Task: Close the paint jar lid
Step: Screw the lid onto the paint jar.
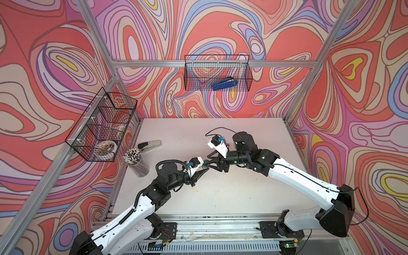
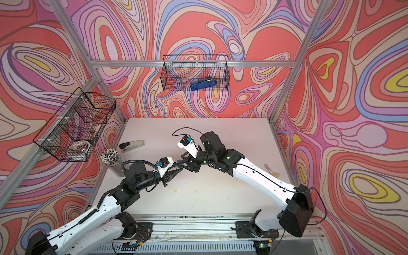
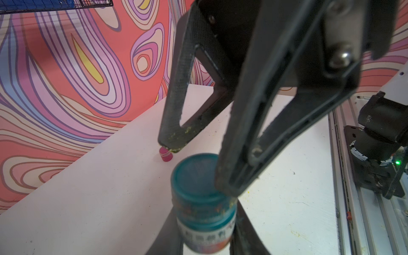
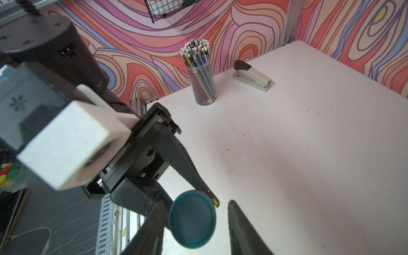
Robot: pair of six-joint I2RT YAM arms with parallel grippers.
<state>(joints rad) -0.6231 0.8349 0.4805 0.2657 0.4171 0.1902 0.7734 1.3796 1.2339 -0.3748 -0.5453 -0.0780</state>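
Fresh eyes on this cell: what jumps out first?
The swirling red, pink and lilac patterned walls dominate all around the white table. Over the table's middle, the left gripper is shut on a small teal paint jar while the right gripper straddles its round teal lid, open. A clear cup of pencils stands by the left wall.

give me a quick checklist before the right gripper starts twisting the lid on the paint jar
1. Hold on the paint jar: ok, the left gripper is shut on its body.
2. The lid on the jar mouth: ok, it covers the top.
3. The right gripper straddling the lid: ok, a finger on each side.
4. Right grip firm: not ok, jaws open, a gap shows beside one finger.
5. Lid screwed tight: cannot tell.
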